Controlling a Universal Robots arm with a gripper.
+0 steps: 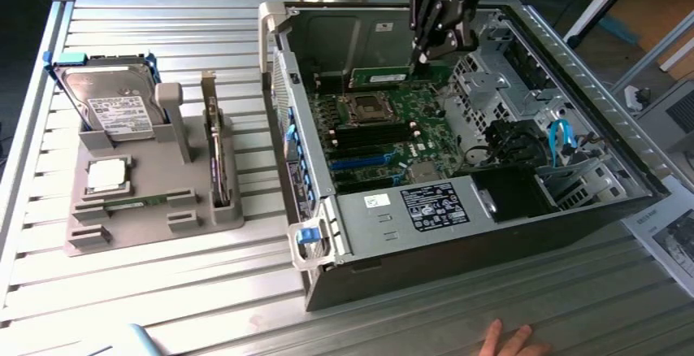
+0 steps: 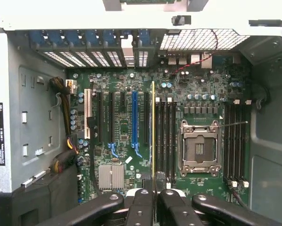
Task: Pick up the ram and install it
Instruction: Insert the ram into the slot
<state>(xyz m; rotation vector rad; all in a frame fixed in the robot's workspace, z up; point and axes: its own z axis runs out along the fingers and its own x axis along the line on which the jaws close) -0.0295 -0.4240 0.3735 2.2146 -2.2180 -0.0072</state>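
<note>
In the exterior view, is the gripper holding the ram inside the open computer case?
Yes, the gripper is shut on one end of the ram, holding it above the motherboard.

Robotics lab or test workshop. Identified by slatted aluminium bench [image 1: 162, 39], opened desktop computer case [image 1: 456, 258] with bare motherboard [image 2: 126, 84], grey moulded parts fixture [image 1: 130, 226] holding a hard drive [image 1: 109, 104], and robot gripper [image 1: 421, 59] above the case.
</note>
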